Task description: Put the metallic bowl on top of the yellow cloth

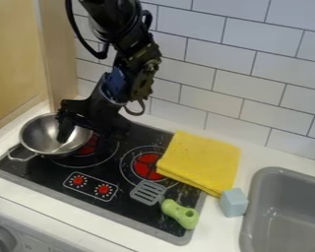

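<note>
Over the back left of the stove, my gripper [85, 141] is lowered at the metallic bowl [40, 135]. Its fingers stand apart on either side of the bowl's right rim, one over the inside and the other outside, above the stove. Part of the bowl's back right rim is hidden behind the gripper. The bowl sits on the left part of the stove, its wire handle towards the front left. A folded yellow cloth [203, 160] lies across the stove's right back edge and the white counter.
On the front right of the black stove [130, 206] lies a spatula [180, 213] with a green handle. A light blue block [234, 202] stands on the counter by the cloth's front corner. The grey sink [276, 174] is at the right, and a tiled wall [242, 85] rises behind.
</note>
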Robot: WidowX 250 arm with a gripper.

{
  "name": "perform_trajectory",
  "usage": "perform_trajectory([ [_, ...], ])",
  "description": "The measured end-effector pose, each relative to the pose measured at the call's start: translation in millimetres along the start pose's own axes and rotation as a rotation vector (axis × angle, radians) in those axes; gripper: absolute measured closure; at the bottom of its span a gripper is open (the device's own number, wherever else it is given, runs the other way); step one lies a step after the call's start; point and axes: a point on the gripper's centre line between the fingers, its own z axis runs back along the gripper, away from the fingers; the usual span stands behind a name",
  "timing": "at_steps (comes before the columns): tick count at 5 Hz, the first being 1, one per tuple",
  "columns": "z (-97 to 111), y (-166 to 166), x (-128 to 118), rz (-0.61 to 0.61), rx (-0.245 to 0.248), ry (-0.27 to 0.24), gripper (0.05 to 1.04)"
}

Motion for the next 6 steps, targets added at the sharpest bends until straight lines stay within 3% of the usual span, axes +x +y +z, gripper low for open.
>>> perform_trajectory([
  [2, -0.7, 0.2, 4.6, -0.019, 0.004, -0.029, 0.775],
  [3, -0.9, 2.0, 3.3, -0.026, 0.02, -0.029, 0.967],
  [4, 0.2, 1.3, 2.3, -0.032, 0.025, -0.029, 1.022],
  [6, 1.1, 2.9, -0.9, -0.05, 0.046, -0.02, 1.026],
])
